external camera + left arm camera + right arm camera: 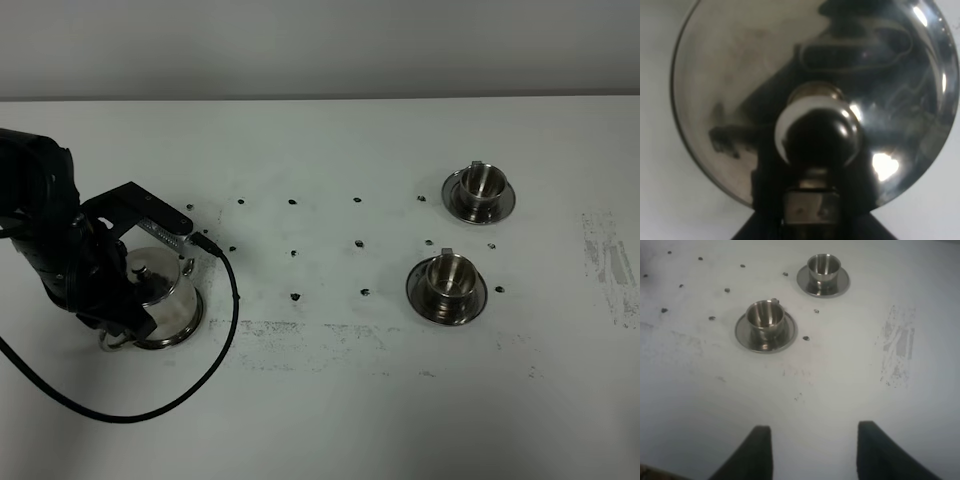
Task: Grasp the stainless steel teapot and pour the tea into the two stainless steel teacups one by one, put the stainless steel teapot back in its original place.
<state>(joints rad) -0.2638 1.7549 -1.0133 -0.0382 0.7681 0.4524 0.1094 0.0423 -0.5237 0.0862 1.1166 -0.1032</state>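
Directly beneath the left gripper (807,231), the stainless steel teapot (165,297) is seen standing upright on a round steel plate on the white table (330,140). The jaws are closed together at the pot's handle side. A metal handle fitting (809,206) is seen running in between their dark tips, so the pot is clamped there. The rest of the handle is partly hidden by the arm. The domed lid (735,80) is viewed from straight above, and its round knob (819,136) is placed just ahead of the jaws. A black cable (228,330) is looped over the table beside the pot, on the side away from the arm.

Ahead of the right gripper (812,452), both teacups are set out on the table, well apart from it. Its two dark fingers (760,452) are held wide apart, and nothing is gripped by them. The nearer stainless steel teacup (765,315) is found slightly to one side of the fingers' line, and the farther stainless steel teacup (823,266) is placed beyond it. Each is seated upright on a round steel saucer (743,336). Small dark marks (712,318) are scattered over the table beside the cups.
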